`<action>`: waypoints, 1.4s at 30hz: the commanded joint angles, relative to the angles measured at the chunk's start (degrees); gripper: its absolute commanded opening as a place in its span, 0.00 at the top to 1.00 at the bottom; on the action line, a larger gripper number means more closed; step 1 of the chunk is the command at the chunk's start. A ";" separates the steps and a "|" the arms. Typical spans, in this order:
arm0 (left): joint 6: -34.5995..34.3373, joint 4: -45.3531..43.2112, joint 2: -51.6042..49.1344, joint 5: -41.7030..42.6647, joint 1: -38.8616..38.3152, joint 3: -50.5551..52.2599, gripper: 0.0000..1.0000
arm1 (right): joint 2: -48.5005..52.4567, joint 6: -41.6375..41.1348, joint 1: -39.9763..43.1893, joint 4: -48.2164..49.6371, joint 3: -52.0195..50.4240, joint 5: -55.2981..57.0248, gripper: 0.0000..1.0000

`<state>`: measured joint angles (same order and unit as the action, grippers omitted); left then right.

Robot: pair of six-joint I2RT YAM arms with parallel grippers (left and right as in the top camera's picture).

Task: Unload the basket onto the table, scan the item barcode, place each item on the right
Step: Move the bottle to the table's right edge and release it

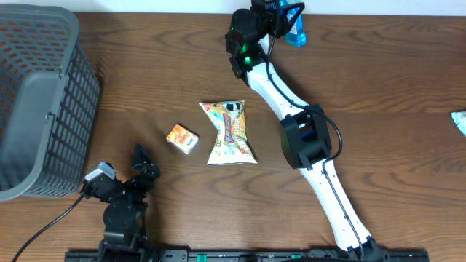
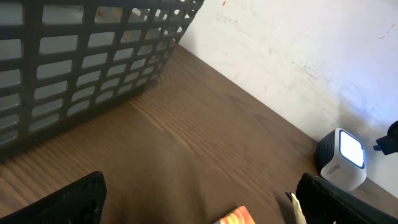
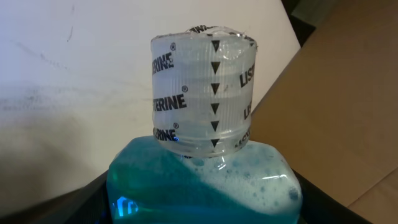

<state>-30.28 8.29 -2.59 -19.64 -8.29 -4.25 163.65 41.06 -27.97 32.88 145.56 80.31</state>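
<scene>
My right gripper point(image 1: 287, 22) is at the table's far edge, shut on a bottle of blue mouthwash point(image 1: 295, 32). In the right wrist view the bottle point(image 3: 205, 180) fills the gap between the dark fingers, foamy liquid inside, with a clear sealed Listerine cap point(image 3: 202, 93) on top. A small blue light spot shows low on its left side. A white scanner point(image 2: 342, 158) with a lit window stands by the wall. My left gripper point(image 1: 120, 171) rests near the front left, open and holding nothing point(image 2: 202, 208).
A dark mesh basket point(image 1: 36, 102) takes up the left side. A small orange box point(image 1: 182, 138) and a snack bag point(image 1: 231, 132) lie mid-table. Another packet point(image 1: 459, 120) pokes in at the right edge. The box corner point(image 2: 236, 218) lies just ahead of the left jaws.
</scene>
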 commanded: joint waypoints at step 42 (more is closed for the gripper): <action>-0.44 0.57 0.00 -0.37 0.09 1.40 0.02 | -31.41 13.57 0.76 -3.76 -3.04 10.40 0.76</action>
<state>-30.26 8.29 -2.59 -19.64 -8.29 -4.25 138.37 54.43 -30.09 29.10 144.24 91.20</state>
